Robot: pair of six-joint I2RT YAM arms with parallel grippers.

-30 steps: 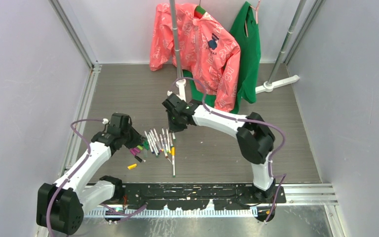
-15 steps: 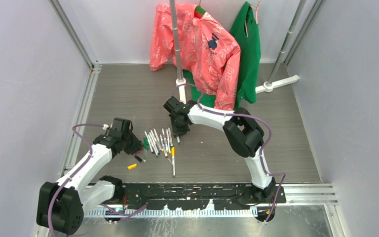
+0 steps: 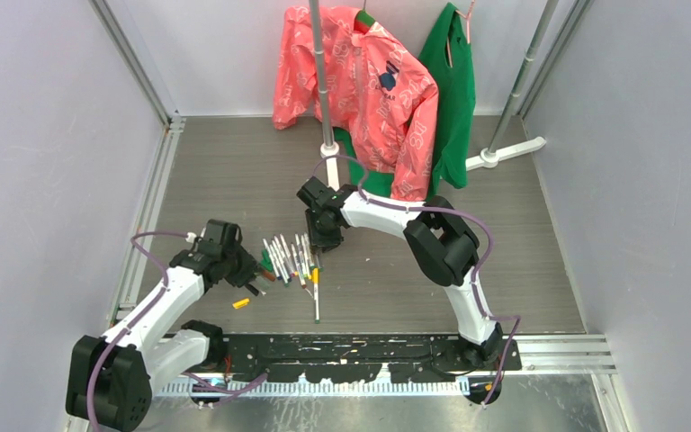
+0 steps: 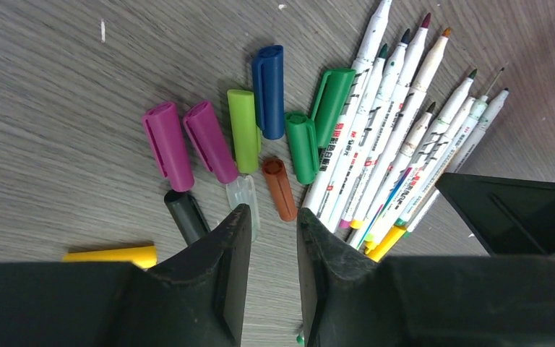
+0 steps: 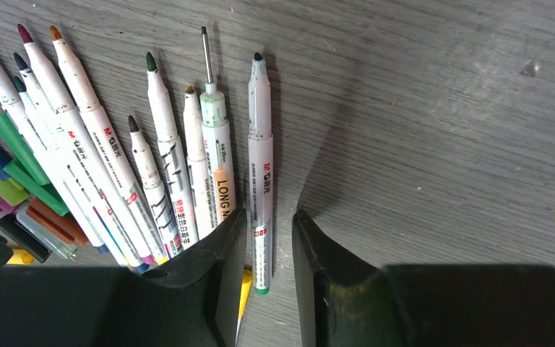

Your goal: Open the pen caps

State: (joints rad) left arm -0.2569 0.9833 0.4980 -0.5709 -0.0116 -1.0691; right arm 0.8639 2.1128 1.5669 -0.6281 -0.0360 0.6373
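The L gripper (image 4: 273,215) is seen low over the table (image 4: 58,72), its jaws parted by a narrow gap only. Nothing is held btwn them. All the pens (image 4: 383,144) but one, which still wears a yellow cap, are fanned out uncapped, tips bared, white barrels packed side by side.

The other pen caps (image 4: 243,130) are laid loose on the L-arm side of the pens:
- 2 green caps (image 4: 302,144) are found right against the outermost barrel.
- The blue cap (image 4: 269,90), lime cap (image 4: 243,108) and 2 purple caps (image 4: 209,141) are spread further out from the pens.
- The brown cap (image 4: 280,189), clear cap (image 4: 243,199) and dark cap (image 4: 186,215) are set nearer the fingers. The clear one ends at a fingertip, and contact can't be told.
- The loose yellow cap (image 4: 112,254) is placed farthest from the pens, apart from the rest.

The R gripper (image 5: 269,217) is positioned at the opposite side of the pens, jaws likewise slightly apart. The green-ended pen (image 5: 260,159), outermost of the fan, is seen running into that gap. It lies flat on the table, and bare space shows btwn it and one finger, so it isn't clamped.
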